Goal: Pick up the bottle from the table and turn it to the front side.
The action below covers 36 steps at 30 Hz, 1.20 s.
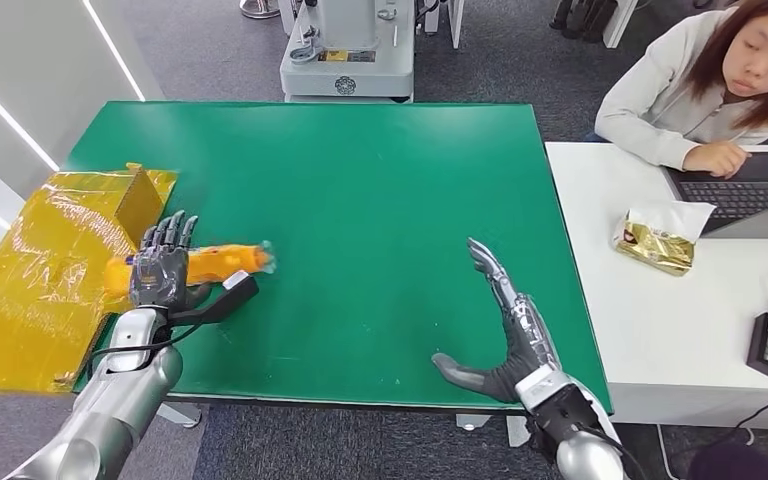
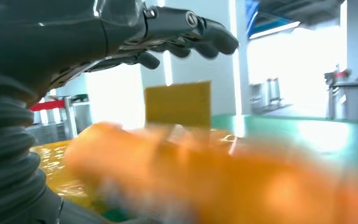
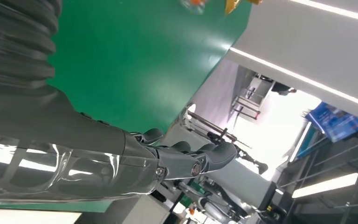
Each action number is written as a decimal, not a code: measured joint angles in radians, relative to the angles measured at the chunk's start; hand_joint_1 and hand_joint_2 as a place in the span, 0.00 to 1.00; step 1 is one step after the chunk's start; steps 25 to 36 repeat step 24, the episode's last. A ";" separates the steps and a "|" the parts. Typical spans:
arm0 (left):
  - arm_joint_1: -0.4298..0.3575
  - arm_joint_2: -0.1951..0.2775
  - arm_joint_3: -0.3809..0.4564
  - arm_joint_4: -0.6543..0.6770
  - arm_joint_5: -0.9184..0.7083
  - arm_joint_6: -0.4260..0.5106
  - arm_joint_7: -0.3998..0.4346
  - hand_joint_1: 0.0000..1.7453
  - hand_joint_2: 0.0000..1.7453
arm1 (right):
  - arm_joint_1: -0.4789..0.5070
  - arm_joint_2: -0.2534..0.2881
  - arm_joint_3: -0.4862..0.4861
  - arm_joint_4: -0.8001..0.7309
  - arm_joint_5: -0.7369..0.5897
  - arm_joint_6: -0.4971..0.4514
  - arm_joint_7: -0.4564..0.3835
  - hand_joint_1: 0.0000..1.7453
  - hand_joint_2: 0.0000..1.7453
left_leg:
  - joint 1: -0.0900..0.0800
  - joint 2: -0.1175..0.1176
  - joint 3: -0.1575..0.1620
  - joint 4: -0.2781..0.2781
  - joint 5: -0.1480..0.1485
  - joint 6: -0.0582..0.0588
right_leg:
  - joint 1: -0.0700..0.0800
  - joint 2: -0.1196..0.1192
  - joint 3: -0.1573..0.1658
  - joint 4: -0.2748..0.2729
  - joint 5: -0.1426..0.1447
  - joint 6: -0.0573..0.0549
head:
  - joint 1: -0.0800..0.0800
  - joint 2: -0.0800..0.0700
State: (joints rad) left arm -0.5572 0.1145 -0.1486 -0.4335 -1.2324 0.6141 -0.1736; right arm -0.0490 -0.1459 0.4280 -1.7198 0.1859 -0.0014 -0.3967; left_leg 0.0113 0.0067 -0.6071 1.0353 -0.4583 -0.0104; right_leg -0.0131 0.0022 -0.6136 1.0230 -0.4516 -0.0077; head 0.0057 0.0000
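The orange bottle (image 1: 200, 264) lies on its side on the green counter (image 1: 360, 190), near the counter's left edge, its clear cap end pointing toward the middle; the picture of it is blurred. The left hand (image 1: 163, 262) sits over the bottle's middle, fingers stretched across the top toward the far side and the thumb reaching out on the near side; in the left wrist view the fingers (image 2: 200, 37) arch above the blurred orange body without plainly touching it, so whether the hand grips the bottle cannot be told. Just beside the bottle, on the left, a yellow plastic sheet (image 1: 40, 280) drapes over the counter's corner, with a small yellow box (image 1: 138, 198) standing on it. The right hand (image 1: 505, 325) is well apart from the bottle, near the counter's front right; it is open, fingers straight and together, thumb spread out sideways, holding nothing. A person (image 1: 720, 85) sits at a white desk (image 1: 660, 330) to the right, with a laptop (image 1: 745, 195) and a gold packet (image 1: 658, 240) on it.
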 joint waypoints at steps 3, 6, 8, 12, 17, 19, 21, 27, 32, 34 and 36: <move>-0.015 0.000 0.000 0.035 0.003 -0.002 0.014 0.00 1.00 | 0.029 -0.005 -0.002 -0.004 0.008 -0.008 -0.002 0.00 1.00 | 0.000 -0.001 0.000 0.000 0.000 0.000 | 0.000 0.000 0.000 0.000 0.000 0.000 | 0.000 0.000; -0.016 0.000 0.000 0.059 0.008 0.003 0.015 0.00 1.00 | 0.066 -0.009 -0.011 -0.015 0.015 -0.009 -0.006 0.00 1.00 | 0.000 -0.001 0.000 -0.001 0.000 0.000 | 0.000 -0.001 0.000 0.000 0.000 0.000 | 0.000 0.000; -0.016 -0.001 0.000 0.070 0.010 0.007 0.014 0.00 1.00 | 0.085 -0.010 -0.017 -0.021 0.025 -0.008 -0.007 0.00 1.00 | 0.000 0.000 0.000 -0.001 0.000 0.000 | 0.000 0.000 0.000 0.000 0.000 0.000 | 0.000 0.000; -0.016 -0.011 0.000 0.080 0.013 0.028 -0.005 0.00 1.00 | 0.098 -0.009 -0.028 -0.027 0.045 0.019 0.000 0.00 1.00 | 0.000 -0.001 0.000 0.000 0.000 0.000 | 0.000 -0.001 0.000 0.000 0.000 0.000 | 0.000 0.000; -0.016 -0.060 0.008 0.072 0.085 0.069 -0.134 0.00 1.00 | 0.090 0.003 -0.049 -0.023 0.055 0.061 0.002 0.00 1.00 | 0.000 -0.001 0.000 0.000 0.000 0.000 | 0.000 -0.001 0.000 0.000 0.000 0.000 | 0.000 0.000; -0.012 -0.096 0.017 0.046 0.155 0.066 -0.225 0.00 1.00 | 0.086 0.011 -0.054 -0.020 0.056 0.067 -0.001 0.00 1.00 | 0.000 -0.002 0.000 0.001 0.000 0.001 | 0.000 -0.002 0.001 0.000 0.000 0.001 | 0.000 0.000; 0.001 -0.142 0.026 -0.016 0.267 0.036 -0.331 0.00 1.00 | 0.077 0.022 -0.059 -0.015 0.055 0.069 -0.002 0.00 1.00 | 0.000 -0.002 -0.001 0.001 0.000 0.001 | 0.000 -0.002 0.001 0.000 0.000 0.001 | 0.000 0.000; 0.029 -0.199 0.025 -0.133 0.383 -0.015 -0.379 0.00 1.00 | 0.063 0.035 -0.063 -0.008 0.047 0.069 -0.003 0.00 1.00 | -0.001 -0.002 -0.001 0.001 0.000 0.001 | 0.000 -0.002 0.001 0.000 0.001 0.001 | 0.000 0.000; 0.029 -0.199 0.025 -0.133 0.383 -0.015 -0.379 0.00 1.00 | 0.063 0.035 -0.063 -0.008 0.047 0.069 -0.003 0.00 1.00 | -0.001 -0.002 -0.001 0.001 0.000 0.001 | 0.000 -0.002 0.001 0.000 0.001 0.001 | 0.000 0.000; 0.029 -0.199 0.025 -0.133 0.383 -0.015 -0.379 0.00 1.00 | 0.063 0.035 -0.063 -0.008 0.047 0.069 -0.003 0.00 1.00 | -0.001 -0.002 -0.001 0.001 0.000 0.001 | 0.000 -0.002 0.001 0.000 0.001 0.001 | 0.000 0.000; 0.029 -0.199 0.025 -0.133 0.383 -0.015 -0.379 0.00 1.00 | 0.063 0.035 -0.063 -0.008 0.047 0.069 -0.003 0.00 1.00 | -0.001 -0.002 -0.001 0.001 0.000 0.001 | 0.000 -0.002 0.001 0.000 0.001 0.001 | 0.000 0.000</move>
